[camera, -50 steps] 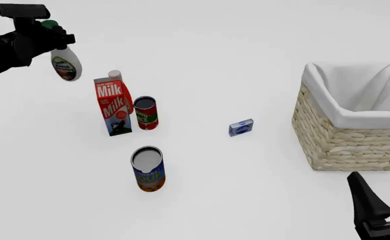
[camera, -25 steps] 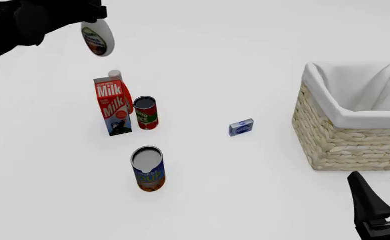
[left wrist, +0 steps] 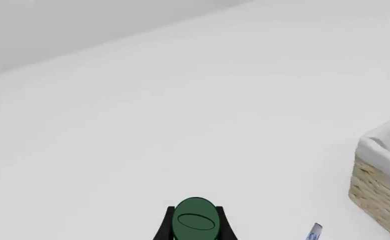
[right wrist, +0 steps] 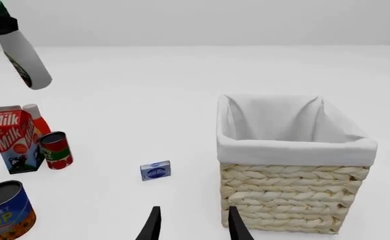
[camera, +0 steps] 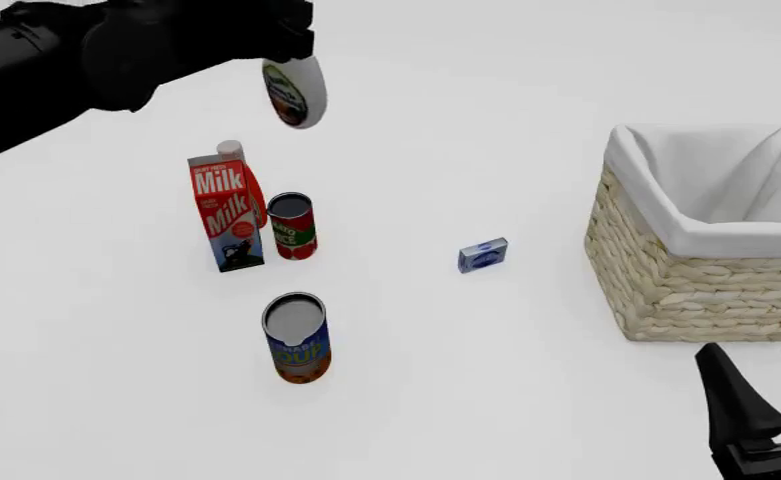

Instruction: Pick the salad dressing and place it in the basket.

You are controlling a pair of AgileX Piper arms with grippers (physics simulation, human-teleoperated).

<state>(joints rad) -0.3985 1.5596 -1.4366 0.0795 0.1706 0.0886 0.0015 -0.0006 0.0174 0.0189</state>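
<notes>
salad dressing carried rightward, aloft | left pincer clamps its cap | right pincer wide, idle

L gripper at the frame's lower edge, black fingers pressed vs. both sides of a dark green oval screw cap. White tabletop beyond. Woven straw-coloured wicker basket w/ white liner partly in frame; small blue box near it.

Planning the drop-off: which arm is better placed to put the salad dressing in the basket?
Left. Its hand grips the salad dressing aloft. The right hand sits low before the basket, open and empty.
</notes>
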